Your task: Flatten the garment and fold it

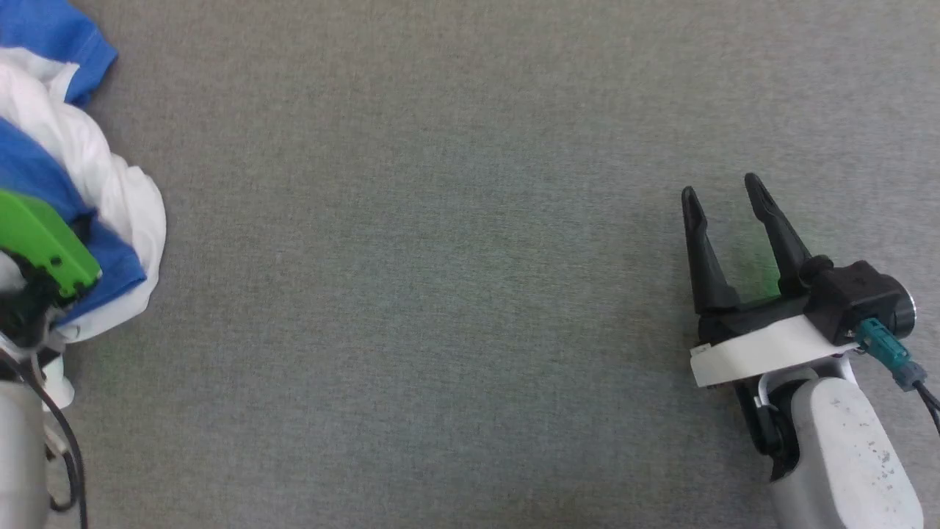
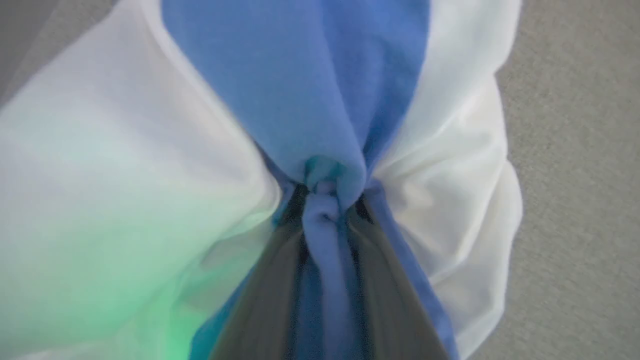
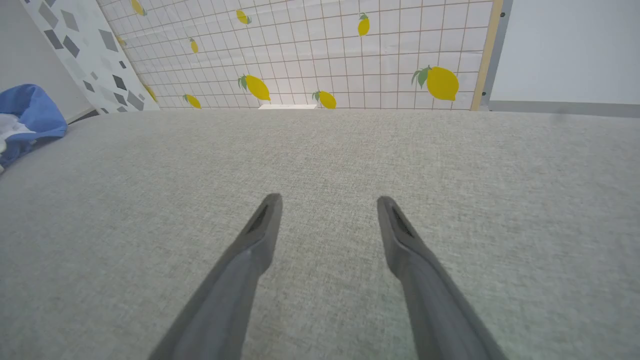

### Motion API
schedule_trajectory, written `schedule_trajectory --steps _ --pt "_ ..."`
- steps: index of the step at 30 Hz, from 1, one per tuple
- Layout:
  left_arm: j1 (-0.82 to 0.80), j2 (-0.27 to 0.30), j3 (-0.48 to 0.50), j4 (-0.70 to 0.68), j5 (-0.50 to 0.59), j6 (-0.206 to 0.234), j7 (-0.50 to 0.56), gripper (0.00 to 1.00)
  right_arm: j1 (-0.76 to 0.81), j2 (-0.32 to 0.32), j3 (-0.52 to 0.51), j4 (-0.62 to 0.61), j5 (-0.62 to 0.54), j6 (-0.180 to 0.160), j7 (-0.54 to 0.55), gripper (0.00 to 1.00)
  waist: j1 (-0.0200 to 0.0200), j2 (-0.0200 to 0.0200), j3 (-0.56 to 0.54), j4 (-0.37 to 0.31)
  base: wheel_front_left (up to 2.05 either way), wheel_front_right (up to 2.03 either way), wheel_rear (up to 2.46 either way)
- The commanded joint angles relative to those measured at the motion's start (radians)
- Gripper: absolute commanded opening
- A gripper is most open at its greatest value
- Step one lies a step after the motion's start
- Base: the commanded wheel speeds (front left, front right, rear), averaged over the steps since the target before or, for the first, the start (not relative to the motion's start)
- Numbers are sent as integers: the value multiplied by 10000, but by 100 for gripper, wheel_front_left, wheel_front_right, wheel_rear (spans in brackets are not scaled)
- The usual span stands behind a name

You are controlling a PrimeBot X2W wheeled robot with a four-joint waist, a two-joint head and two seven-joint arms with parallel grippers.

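My left gripper (image 2: 327, 197) was closed tight, its two dark fingers (image 2: 265, 300) pinching a blue fold of the garment (image 2: 310, 85) between them. My right gripper (image 1: 723, 189) stood open, its fingers spread apart and pointing forward, and the pale forearm (image 1: 844, 455) lay behind it at the lower right.

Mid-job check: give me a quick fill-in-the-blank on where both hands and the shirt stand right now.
The left hand is shut on a ____ fold of the garment.
The right hand is ____ and holds nothing.
In the head view the garment is bunched at the ____ edge.
Missing: blue; open; left.
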Motion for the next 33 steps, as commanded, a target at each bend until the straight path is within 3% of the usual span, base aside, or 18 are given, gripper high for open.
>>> schedule_trajectory --steps 1,8,12,16,25,29,33 --pt "566 -311 -296 31 289 -93 -431 0 143 41 21 125 72 -15 -117 100 0 -1 -776 -65 0 0 0" --pt "-128 512 -272 -731 1916 -807 -4418 0 627 86 -142 496 145 -15 -229 100 0 -1 -2608 -2 0 0 0" --pt "-834 571 -758 -1075 2622 -1346 -6194 0 1022 93 -234 640 327 -15 -247 100 0 -1 -3553 -153 0 0 0" --pt "-1524 215 -1490 -1567 3212 -1541 -7205 0 1398 94 -368 699 517 -15 -249 100 0 -1 -4167 -470 0 0 0" --pt "-2170 -1786 -3660 -1876 3373 -2063 -7694 0 1988 96 -642 615 668 -15 -135 100 0 -1 -4745 -1545 0 0 0" --pt "-1738 -2554 -4653 -1099 3114 -2466 -7337 0 2065 96 -701 472 669 -15 -17 100 0 -1 -4749 -2159 0 0 0" --pt "-1007 -3058 -5414 298 2741 -2582 -6165 0 2108 96 -755 322 671 -15 96 100 0 -1 -4690 -2703 0 0 0"
